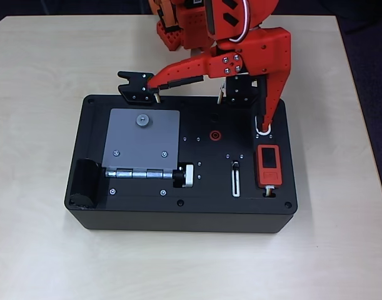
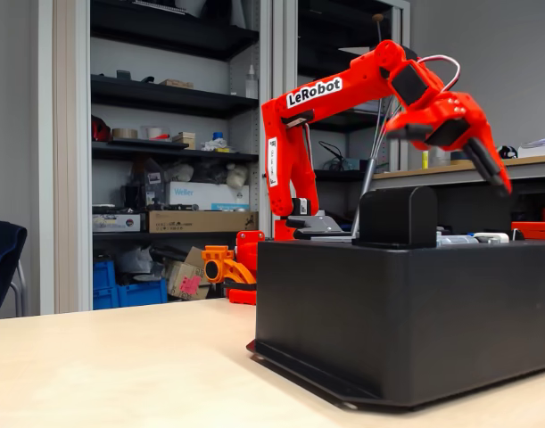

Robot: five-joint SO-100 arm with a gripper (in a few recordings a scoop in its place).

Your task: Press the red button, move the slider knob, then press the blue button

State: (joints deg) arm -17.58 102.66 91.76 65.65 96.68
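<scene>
Pale wood-grain table [image 1: 47, 75], matte, bare around a black box [image 1: 178, 215] set at its middle. In the fixed view the box [image 2: 406, 312] stands nearest, its dark side wall facing the camera.

On the box top, overhead view, front to back: a silver-and-black cylindrical knob [image 1: 184, 175] on a metal hinge bar below a grey plate [image 1: 140, 140]; the slider knob [image 1: 236, 166], dark, near the upper end of its narrow white-rimmed slot; an orange-red unit with a black screen [image 1: 269, 164] to the right; a red ring socket [image 1: 214, 134] further back.

The red arm [image 1: 253, 50] reaches over the back right of the box. Gripper [image 1: 206, 100] spread wide: one finger points left over the back edge, the other down to a white oval plate [image 1: 264, 129] above the orange-red unit. Red and blue buttons hidden under that fingertip; cannot tell contact.

Behind, in the fixed view: dark shelving [image 2: 165, 98] with cardboard boxes, blue crates [image 2: 129, 287] on the floor.
</scene>
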